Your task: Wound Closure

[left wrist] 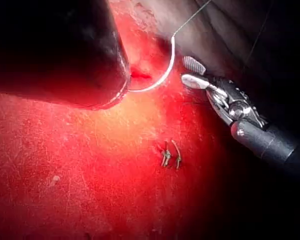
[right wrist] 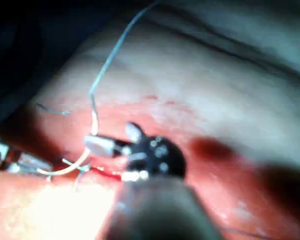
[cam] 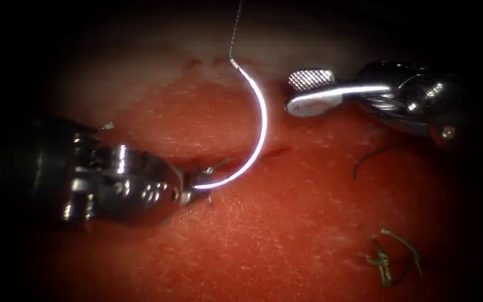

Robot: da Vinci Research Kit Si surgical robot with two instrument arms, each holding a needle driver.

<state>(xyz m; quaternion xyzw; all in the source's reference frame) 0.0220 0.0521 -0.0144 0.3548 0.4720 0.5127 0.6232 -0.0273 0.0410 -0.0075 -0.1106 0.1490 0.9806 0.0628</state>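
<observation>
My left tool [cam: 199,183] comes in from the left, jaws shut on the curved needle [cam: 263,126] close to its pointed end, just over the cut [cam: 278,151] in the tissue [cam: 286,223]. The needle arcs up and back over the cut to its tail, and I cannot tell whether it enters the tissue. From the tail the thread [cam: 235,28] runs up out of view. My right tool [cam: 295,89] hovers just right of the needle's upper curve, jaws open and holding nothing. In the left wrist view the needle [left wrist: 165,75] lies beside the open right tool [left wrist: 190,71].
A knotted cut end of thread [cam: 386,258] lies on the tissue at the lower right. A short dark thread piece [cam: 369,156] lies below the right tool. The tissue around the cut is red. Paler tissue rises behind the needle's tail.
</observation>
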